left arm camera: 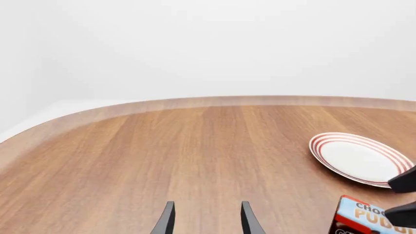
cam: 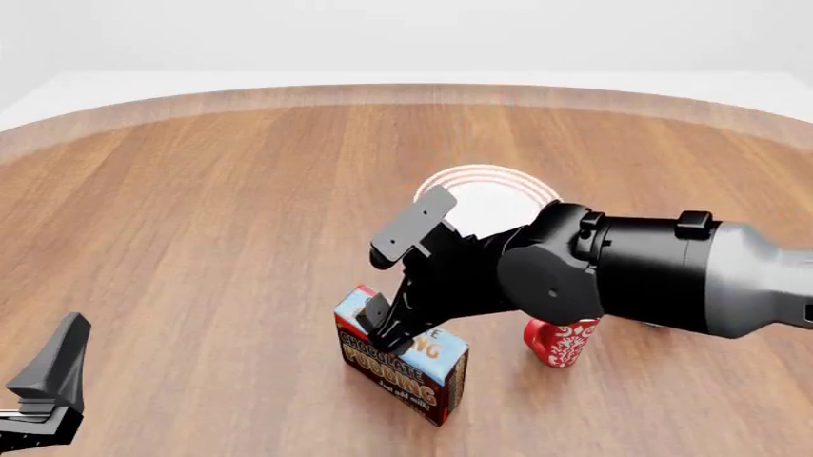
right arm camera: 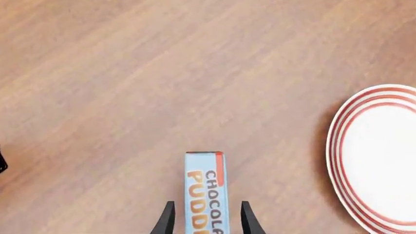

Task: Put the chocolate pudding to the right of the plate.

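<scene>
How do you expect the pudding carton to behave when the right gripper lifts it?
The pudding stands on a narrow edge, so a nudge could probably tip it. Its flat faces between the right gripper fingers should grip squarely. It is likely light, and may dent if squeezed hard.

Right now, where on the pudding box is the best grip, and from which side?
Take the pudding across its two broad faces near the top edge, from above. It stands upright on the table with its narrow top up, and the right gripper already straddles that width, fingers open on either side.
</scene>
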